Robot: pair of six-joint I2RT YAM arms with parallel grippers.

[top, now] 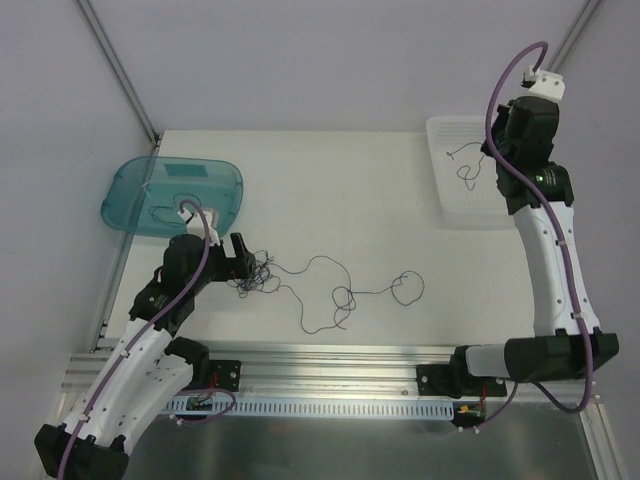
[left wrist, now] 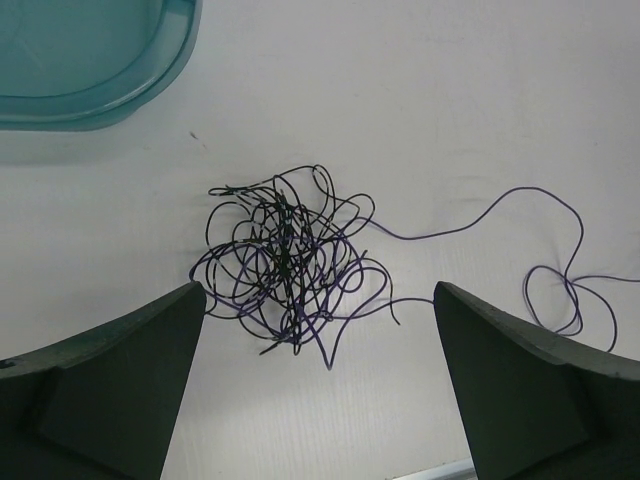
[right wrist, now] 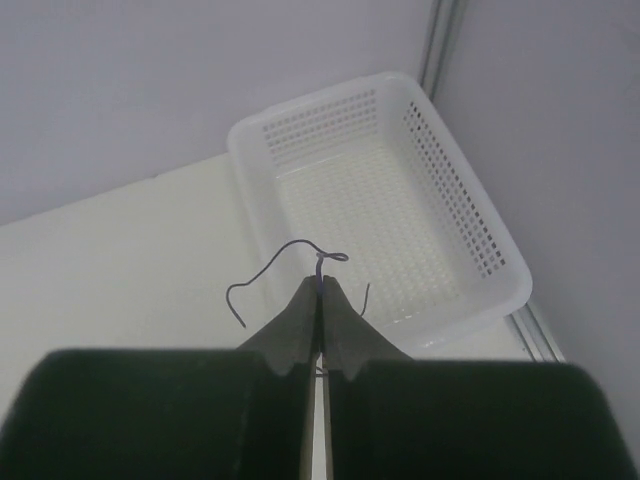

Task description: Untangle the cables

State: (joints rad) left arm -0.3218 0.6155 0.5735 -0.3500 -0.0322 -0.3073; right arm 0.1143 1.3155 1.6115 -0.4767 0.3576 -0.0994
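The cables form a dense dark tangle [left wrist: 285,260] on the white table, just ahead of my left gripper [left wrist: 318,300]. That gripper is open wide, and nothing lies between its fingers [left wrist: 140,380]. From above, the tangle [top: 255,277] lies at the left gripper's tip, and one long strand [top: 345,295] trails right into loose loops. My right gripper [right wrist: 320,285] is shut on a single thin cable [right wrist: 300,248], held up over the white basket [right wrist: 450,200]. In the top view that cable [top: 466,172] dangles above the basket.
A teal tray [top: 175,195] sits at the back left, and its corner [left wrist: 90,60] shows in the left wrist view. The white perforated basket [top: 465,205] stands at the back right corner. An aluminium rail [top: 330,352] runs along the near table edge.
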